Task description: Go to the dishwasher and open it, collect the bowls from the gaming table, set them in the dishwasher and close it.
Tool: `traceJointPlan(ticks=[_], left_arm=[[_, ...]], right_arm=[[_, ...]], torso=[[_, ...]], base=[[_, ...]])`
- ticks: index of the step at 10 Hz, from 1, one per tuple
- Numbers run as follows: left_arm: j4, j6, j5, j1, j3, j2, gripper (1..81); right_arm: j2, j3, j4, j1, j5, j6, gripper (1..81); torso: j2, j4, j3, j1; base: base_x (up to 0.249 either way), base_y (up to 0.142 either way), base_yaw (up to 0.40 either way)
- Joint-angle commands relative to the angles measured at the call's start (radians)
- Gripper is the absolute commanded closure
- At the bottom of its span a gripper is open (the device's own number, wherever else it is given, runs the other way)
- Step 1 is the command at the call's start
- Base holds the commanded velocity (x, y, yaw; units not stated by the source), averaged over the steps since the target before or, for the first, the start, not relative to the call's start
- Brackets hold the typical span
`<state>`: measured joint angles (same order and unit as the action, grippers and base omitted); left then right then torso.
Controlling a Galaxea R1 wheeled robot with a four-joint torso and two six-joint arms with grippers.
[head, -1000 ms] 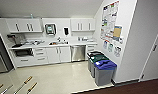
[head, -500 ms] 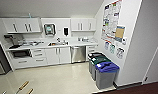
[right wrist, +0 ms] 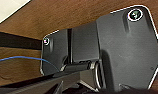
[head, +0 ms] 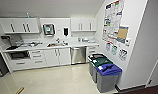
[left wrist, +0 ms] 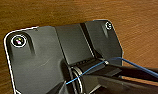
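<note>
Flanking dishwasher: seemingly three bins

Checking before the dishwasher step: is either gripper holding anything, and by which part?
Cannot be told: the wrist views don't reveal the fingers. The dishwasher is shut, far off.

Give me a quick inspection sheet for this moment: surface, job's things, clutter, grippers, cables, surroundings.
Surface: pale glossy kitchen floor; brown wood-look floor under both wrists.
Job's things: dishwasher under the counter, steel front shut; bowls and gaming table nothing seen.
Clutter: small tan object on the floor; items on the countertop too small to name.
Grippers: fingers cannot be made out in either wrist view.
Cables: thin blue cable across the left wrist view, another in the right wrist view.
Surroundings: white cabinets, three lidded bins by the poster wall.
</note>
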<state>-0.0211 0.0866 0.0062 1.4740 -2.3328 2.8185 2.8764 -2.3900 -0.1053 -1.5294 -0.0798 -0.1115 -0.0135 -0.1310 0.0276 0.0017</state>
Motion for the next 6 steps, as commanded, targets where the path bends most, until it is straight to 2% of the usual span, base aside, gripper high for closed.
traceJointPlan(ticks=[1,4,6], left_arm=[[0.003,0.01,0.034,-0.037,0.015,-0.052,1.0],[0.0,0.01,0.026,-0.033,0.015,-0.085,1.0],[0.0,0.01,0.026,-0.033,0.015,-0.085,1.0]], right_arm=[[-0.084,0.04,-0.002,0.036,0.043,0.003,1.0],[-0.161,0.083,-0.002,0.033,0.028,-0.002,1.0],[-0.159,0.078,-0.002,0.034,0.028,-0.002,1.0]], torso=[[0.0,0.0,0.0,0.0],[0.0,0.0,0.0,0.0],[0.0,0.0,0.0,0.0]], base=[[0.169,0.0,0.0],[0.169,0.0,0.0],[0.169,0.0,0.0]])
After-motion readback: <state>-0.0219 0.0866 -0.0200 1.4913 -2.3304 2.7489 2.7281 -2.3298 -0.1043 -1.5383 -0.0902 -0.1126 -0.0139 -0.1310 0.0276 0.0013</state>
